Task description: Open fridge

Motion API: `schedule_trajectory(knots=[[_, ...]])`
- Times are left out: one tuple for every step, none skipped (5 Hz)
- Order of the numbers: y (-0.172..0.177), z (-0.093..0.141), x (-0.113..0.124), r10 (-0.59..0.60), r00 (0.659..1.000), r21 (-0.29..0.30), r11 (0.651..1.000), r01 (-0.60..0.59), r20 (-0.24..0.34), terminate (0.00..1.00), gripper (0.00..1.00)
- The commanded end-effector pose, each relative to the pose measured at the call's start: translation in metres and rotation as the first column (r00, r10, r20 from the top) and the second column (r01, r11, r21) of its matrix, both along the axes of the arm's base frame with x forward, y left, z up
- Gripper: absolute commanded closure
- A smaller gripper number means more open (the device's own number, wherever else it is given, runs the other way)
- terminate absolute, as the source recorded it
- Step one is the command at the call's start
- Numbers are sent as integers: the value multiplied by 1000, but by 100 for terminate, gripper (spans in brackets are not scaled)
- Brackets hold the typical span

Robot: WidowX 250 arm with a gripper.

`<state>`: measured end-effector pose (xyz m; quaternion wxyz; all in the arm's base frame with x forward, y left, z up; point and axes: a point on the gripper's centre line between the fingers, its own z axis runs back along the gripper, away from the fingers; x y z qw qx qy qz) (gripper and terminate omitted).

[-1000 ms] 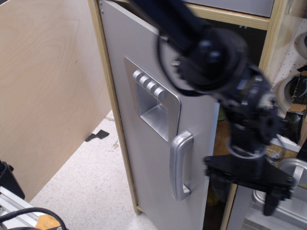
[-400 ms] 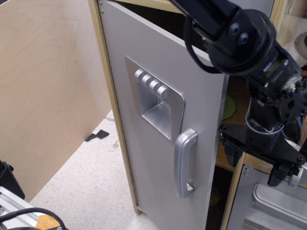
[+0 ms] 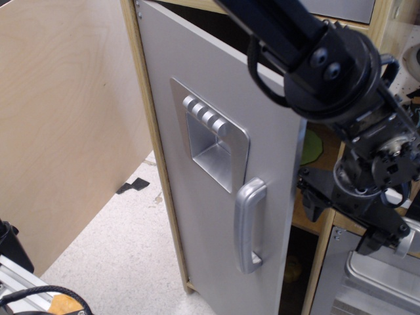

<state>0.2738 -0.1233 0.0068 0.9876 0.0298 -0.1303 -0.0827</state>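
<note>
The fridge has a light-wood frame (image 3: 134, 59) and a matte grey door (image 3: 197, 197) that stands ajar, its right edge swung out from the cabinet. The door carries a silver curved handle (image 3: 248, 226) and a recessed dispenser panel (image 3: 211, 134) with several buttons. My black gripper (image 3: 339, 224) hangs just right of the door's free edge, in front of the gap. Its fingers (image 3: 311, 209) are spread apart and hold nothing. It does not touch the handle. My arm (image 3: 328, 59) crosses the top of the door.
A plywood wall (image 3: 65, 118) stands to the left over a speckled floor (image 3: 118, 256) with black tape (image 3: 133, 186). A green object (image 3: 311, 147) and a yellow object (image 3: 293, 266) show inside the fridge. A silver oven part (image 3: 380, 282) sits at the lower right.
My gripper has risen from the lower right to beside the door's free edge. The door swung a little toward closed, then eased slightly open again.
</note>
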Motion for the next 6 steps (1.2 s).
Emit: schedule_trajectory(knots=[[15,23,-22,93,995,-7,996,-93,-36,0,0],[17,27,-49,158,983,-21,987,-161,-93,0,0],[38,27,-59,157,976,-63,984,-168,-151,0,0],[70,34,-71,152,967,-83,982,-172,-205,0,0],[93,33,-84,132,966,-99,983,-157,-223,0,0],[102,28,-98,159,960,-92,979,-184,-231,0,0]])
